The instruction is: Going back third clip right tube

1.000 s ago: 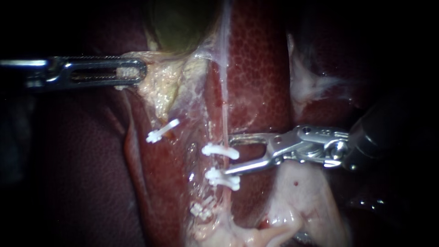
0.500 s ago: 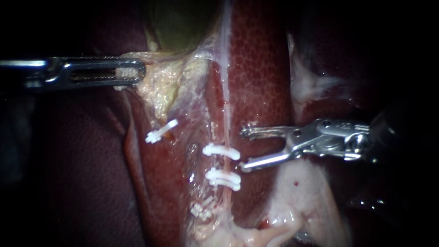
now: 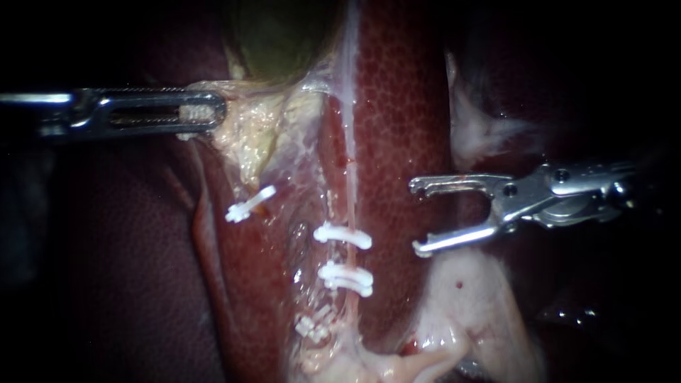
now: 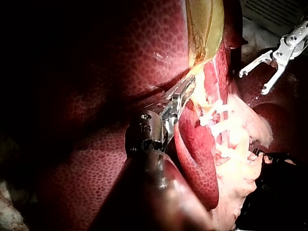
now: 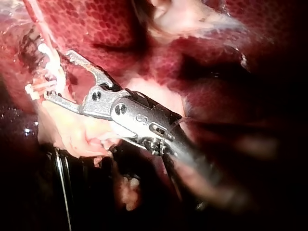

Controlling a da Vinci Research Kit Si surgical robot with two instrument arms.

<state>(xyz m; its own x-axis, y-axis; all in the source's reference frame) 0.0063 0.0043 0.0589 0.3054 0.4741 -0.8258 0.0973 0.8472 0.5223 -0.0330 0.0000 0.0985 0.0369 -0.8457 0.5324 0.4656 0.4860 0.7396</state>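
Note:
The right tube point(image 3: 350, 184) runs as a thin pale strand down over the liver point(image 3: 401, 106). Three white clips point(image 3: 343, 235) point(image 3: 346, 278) sit across it, one above and two close together below. My right instrument point(image 3: 416, 218) is off to the tube's right, jaws open and empty, clear of the clips. My left instrument point(image 3: 202, 112) is shut on yellowish tissue at the base of the greenish gallbladder point(image 3: 277, 35). In the right wrist view the open jaws point(image 5: 60, 74) stand just short of the clips point(image 5: 48, 53). The left wrist view shows my left instrument point(image 4: 185, 91) gripping that tissue.
Another white clip point(image 3: 250, 203) sits on the left tube, and a further one point(image 3: 312, 328) lies lower in pale tissue. Whitish fatty tissue point(image 3: 468, 298) lies under my right instrument. Dark liver surface point(image 3: 128, 269) fills the left.
My right instrument has drawn back to the right and slightly up, away from the tube and its clips, jaws still open. The left instrument has held still.

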